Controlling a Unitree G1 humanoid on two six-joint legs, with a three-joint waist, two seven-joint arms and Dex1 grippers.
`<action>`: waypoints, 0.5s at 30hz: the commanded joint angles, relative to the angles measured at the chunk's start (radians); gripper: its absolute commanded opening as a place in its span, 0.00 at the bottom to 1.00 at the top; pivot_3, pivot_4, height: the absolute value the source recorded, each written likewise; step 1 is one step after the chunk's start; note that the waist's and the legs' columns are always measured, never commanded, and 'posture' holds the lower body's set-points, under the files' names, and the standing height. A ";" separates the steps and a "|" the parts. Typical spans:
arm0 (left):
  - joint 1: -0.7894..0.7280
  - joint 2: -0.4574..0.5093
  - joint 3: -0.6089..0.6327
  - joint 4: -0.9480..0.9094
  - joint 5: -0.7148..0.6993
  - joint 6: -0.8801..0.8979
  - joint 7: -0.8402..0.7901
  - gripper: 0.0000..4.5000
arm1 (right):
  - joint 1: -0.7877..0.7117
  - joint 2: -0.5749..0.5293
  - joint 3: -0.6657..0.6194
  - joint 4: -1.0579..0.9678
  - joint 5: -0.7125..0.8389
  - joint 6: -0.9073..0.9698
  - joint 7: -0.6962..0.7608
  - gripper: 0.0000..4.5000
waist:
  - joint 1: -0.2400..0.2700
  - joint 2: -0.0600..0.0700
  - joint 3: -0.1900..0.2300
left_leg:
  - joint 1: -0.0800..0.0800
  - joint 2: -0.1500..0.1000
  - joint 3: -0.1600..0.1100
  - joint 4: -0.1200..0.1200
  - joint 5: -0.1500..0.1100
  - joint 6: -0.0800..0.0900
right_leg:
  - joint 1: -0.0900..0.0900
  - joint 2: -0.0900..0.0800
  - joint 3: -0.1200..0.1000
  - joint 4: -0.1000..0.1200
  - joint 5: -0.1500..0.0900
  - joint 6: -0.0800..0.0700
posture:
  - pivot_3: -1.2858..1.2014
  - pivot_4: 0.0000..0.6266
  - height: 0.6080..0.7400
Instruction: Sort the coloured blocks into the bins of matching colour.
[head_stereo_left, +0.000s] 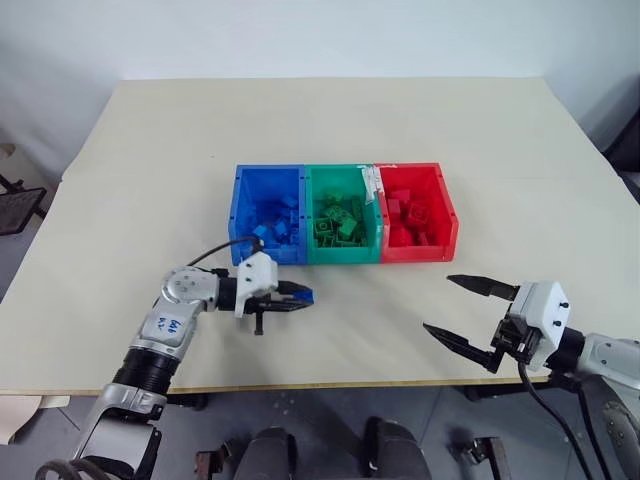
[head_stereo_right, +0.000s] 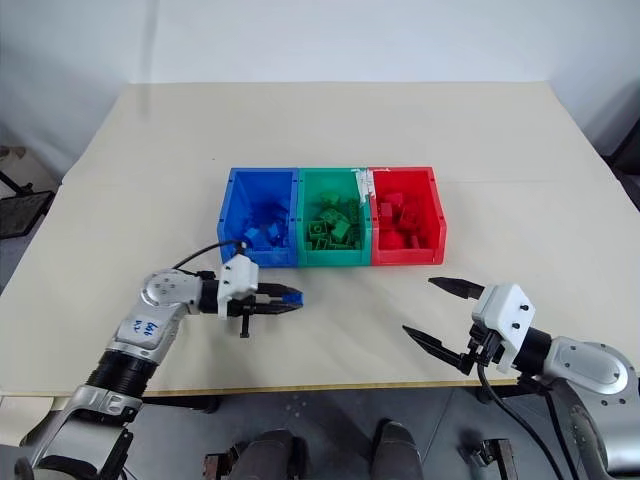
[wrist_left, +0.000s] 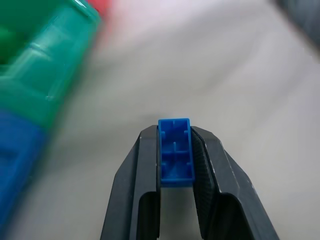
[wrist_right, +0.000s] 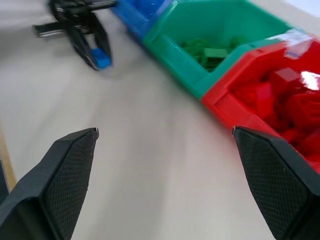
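Blue block (wrist_left: 175, 152) sits clamped between the left fingers (wrist_left: 145, 165); the right fingers (wrist_right: 65, 175) spread wide, empty.

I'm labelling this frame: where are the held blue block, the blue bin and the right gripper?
blue block (wrist_left: 175, 152), left wrist view, its hollow underside.
blue bin (head_stereo_left: 268, 256), left eye view, its near wall.
right gripper (head_stereo_left: 454, 309), left eye view, between its fingertips.
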 joint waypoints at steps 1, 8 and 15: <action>0.014 0.002 0.164 -0.109 -0.092 0.096 0.158 0.11 | -0.023 0.042 -0.057 -0.069 0.062 0.012 -0.081 1.00 | 0.000 0.000 0.000 | 0.000 0.000 0.000 0.000 0.000 0.000 | 0.000 0.000 0.000 0.000 0.000 0.000 | 0.52 0.24 1.00; -0.157 -0.081 0.230 -0.100 -0.002 0.308 0.567 0.41 | -0.119 0.058 -0.028 -0.070 0.071 0.061 -0.166 1.00 | 0.013 -0.001 0.000 | 0.000 -0.001 -0.001 0.002 0.000 0.000 | 0.001 0.000 0.000 -0.001 0.000 0.000 | 0.52 0.24 1.00; -0.241 -0.098 0.195 -0.048 0.018 0.345 0.588 0.92 | -0.157 0.050 -0.009 -0.058 0.071 0.078 -0.170 1.00 | -0.001 -0.001 0.000 | 0.000 -0.001 0.000 -0.002 0.000 0.000 | 0.000 0.000 0.000 0.000 0.000 0.000 | 0.52 0.24 1.00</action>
